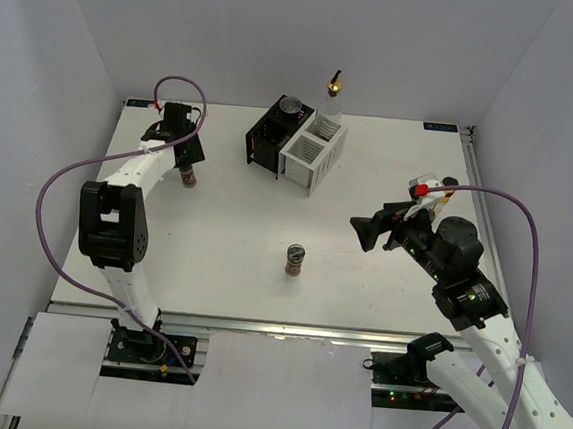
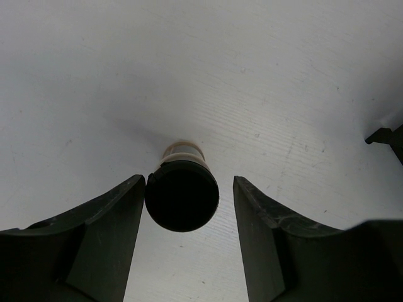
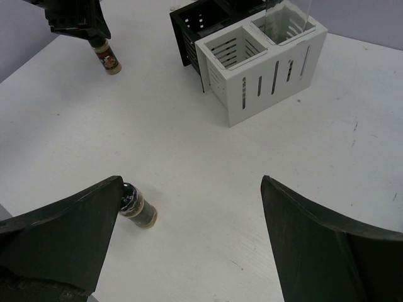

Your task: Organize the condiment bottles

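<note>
Dark-lidded jar stands upright at the desk's far left, between the left gripper's part-spread jaws, with a gap on one side. Second jar sits mid-desk. Right gripper hovers wide, holding nothing.

A white slatted plastic rack box with two square compartments stood on the far half of a matte white tabletop, turned at an angle to the table's edges. A black slatted rack box of the same build stood against its left side, touching it. Plain pale grey walls enclosed the table on three sides. A silver metal rail ran along the near edge, with flat white panels below it.
</note>
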